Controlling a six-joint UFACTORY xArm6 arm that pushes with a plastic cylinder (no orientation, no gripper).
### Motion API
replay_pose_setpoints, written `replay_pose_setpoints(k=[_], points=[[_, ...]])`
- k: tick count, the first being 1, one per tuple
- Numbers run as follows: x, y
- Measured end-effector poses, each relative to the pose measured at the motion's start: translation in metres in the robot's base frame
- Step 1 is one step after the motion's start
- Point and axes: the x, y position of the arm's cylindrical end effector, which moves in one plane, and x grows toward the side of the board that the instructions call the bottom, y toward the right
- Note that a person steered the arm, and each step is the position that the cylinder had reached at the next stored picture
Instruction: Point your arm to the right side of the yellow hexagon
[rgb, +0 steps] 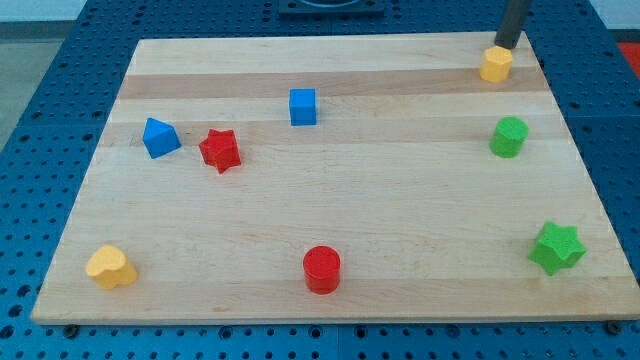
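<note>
The yellow hexagon (495, 64) sits near the board's top right corner. My tip (506, 46) is the lower end of the dark rod coming down from the view's top edge. It stands just above and slightly right of the hexagon, touching or nearly touching its far edge.
On the wooden board (320, 215): a green cylinder (508, 137) and a green star (557, 248) on the right, a blue cube (303, 106), a blue block (160, 137), a red star (220, 150), a red cylinder (322, 269), a yellow heart (110, 267) bottom left.
</note>
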Motion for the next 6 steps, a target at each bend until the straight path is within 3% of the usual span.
replay_pose_setpoints(k=[3,6], points=[[0.040,0.027],[0.066,-0.032]])
